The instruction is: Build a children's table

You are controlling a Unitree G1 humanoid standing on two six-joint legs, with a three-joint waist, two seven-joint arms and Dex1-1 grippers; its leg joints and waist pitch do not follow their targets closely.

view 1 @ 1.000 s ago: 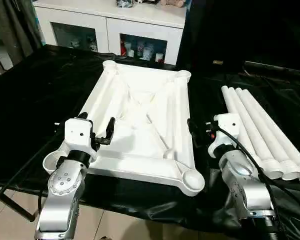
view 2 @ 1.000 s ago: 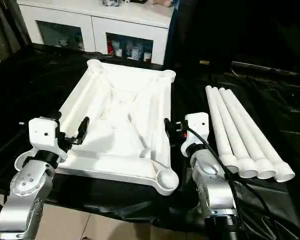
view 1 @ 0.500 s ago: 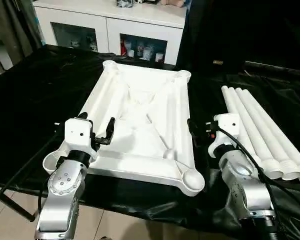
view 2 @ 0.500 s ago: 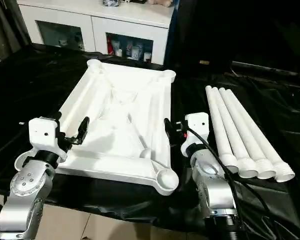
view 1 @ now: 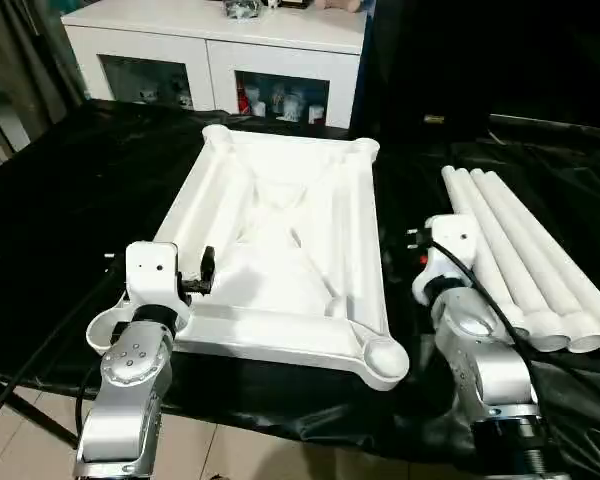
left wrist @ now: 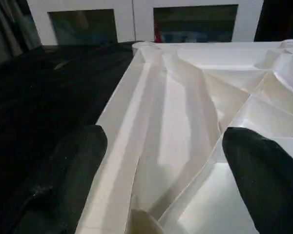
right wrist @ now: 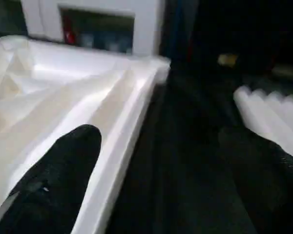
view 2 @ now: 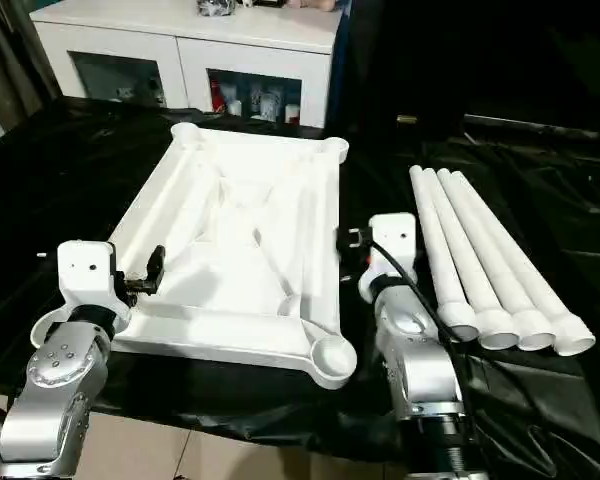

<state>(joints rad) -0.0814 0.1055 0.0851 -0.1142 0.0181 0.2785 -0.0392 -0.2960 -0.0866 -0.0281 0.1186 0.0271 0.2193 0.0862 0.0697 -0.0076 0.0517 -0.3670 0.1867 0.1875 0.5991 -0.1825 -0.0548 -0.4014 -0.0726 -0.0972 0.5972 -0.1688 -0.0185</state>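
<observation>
Black cloth bench: tabletop [view 1: 290,240] ribs-up so sockets accept legs [view 1: 520,260]; your L gripper [left wrist: 161,161] & R gripper [right wrist: 156,165] both open, empty.

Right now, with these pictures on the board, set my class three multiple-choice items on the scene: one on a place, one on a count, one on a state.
1. Where do the legs lie?
A. On the tabletop
B. On the black cloth at the robot's right of the tabletop
C. On the cabinet

2. How many legs lie there?
A. Two
B. Four
C. Six

3. How does the tabletop lie?
A. Ribbed underside up
B. Smooth face up
C. On edge

Answers:
1 B: the legs rest side by side on the black cloth, apart from the tabletop.
2 B: four wide ends line up in the right eye view.
3 A: ribs and round corner sockets face up.
</observation>
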